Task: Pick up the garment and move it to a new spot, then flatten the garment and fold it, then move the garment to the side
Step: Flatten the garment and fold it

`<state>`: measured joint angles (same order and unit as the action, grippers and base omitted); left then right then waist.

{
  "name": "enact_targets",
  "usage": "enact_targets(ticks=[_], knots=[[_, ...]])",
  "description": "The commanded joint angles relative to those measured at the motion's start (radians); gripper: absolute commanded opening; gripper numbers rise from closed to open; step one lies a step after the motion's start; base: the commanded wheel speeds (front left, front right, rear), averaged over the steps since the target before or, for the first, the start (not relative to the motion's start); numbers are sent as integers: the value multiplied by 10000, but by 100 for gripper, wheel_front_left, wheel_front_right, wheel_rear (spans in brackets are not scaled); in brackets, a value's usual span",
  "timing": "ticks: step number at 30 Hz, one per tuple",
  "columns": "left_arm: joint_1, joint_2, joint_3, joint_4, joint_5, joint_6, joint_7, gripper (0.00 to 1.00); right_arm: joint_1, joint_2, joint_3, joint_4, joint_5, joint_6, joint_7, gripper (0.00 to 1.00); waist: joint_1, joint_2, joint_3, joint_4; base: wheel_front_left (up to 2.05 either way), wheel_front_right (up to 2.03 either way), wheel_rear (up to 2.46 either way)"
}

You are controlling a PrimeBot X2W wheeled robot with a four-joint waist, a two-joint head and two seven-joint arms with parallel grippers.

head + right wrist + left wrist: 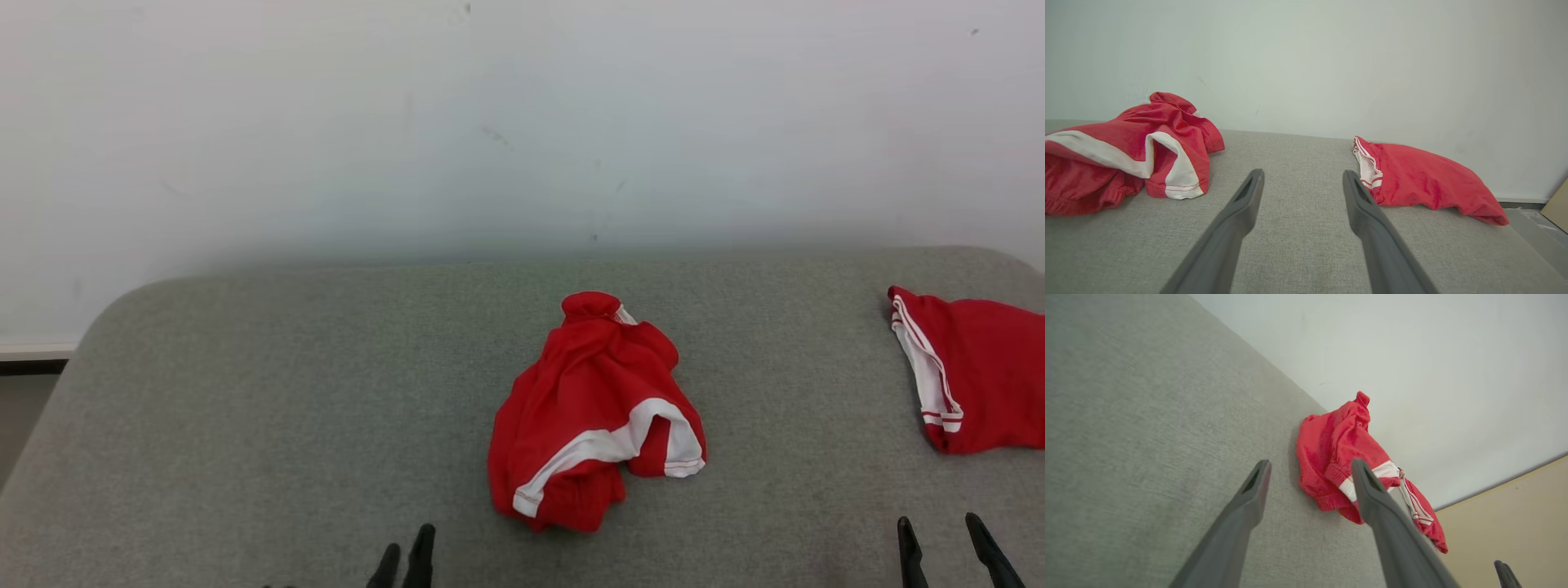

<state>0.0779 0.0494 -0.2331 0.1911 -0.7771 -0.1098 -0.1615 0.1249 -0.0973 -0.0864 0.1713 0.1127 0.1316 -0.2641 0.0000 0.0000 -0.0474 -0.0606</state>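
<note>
A crumpled red garment (592, 408) with a broad white stripe lies bunched near the middle of the grey fabric surface (245, 408). My left gripper (404, 559) sits at the near edge, left of the garment and apart from it. The left wrist view shows it open (1309, 465) and holding nothing, the garment (1331, 445) lying just beyond its fingertips. My right gripper (951, 551) is at the near right, open and holding nothing. In the right wrist view its fingers (1302, 173) point at bare surface, with the crumpled garment (1126, 147) off to the left.
A second red garment (971, 376) with thin white stripes lies folded at the surface's right edge, also seen beside my right gripper (1425, 175). A white wall (522, 122) rises behind the surface. The surface's rounded left corner drops off to the floor (20, 408).
</note>
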Motion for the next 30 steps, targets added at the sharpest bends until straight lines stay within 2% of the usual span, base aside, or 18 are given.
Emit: enact_targets(ticks=[1,4,8,14,19,30], knots=[[-174,36,-236,-97,-999,12,331,100,-109,-62,2,17,-11,-20,5,100,0,0,82,-201,0,0,0],[-351,35,-714,-194,-2417,203,940,100,-167,-54,20,27,8,-20,5,100,0,0,180,-441,0,0,0],[-626,37,-1209,-192,-3717,531,1371,100,-203,-40,74,35,13,-21,5,100,0,0,348,-751,0,0,0],[-1154,37,-1666,191,-4835,845,1340,100,-337,-18,140,46,36,-21,5,100,0,0,664,-1184,0,0,0],[-1554,36,-1741,654,-5252,812,1119,100,-410,-47,119,54,33,-21,5,100,0,0,879,-1423,0,0,0],[-2345,98,-1711,1234,-4687,433,504,100,-578,-63,143,26,23,-21,5,100,0,0,1101,-1696,0,0,0]])
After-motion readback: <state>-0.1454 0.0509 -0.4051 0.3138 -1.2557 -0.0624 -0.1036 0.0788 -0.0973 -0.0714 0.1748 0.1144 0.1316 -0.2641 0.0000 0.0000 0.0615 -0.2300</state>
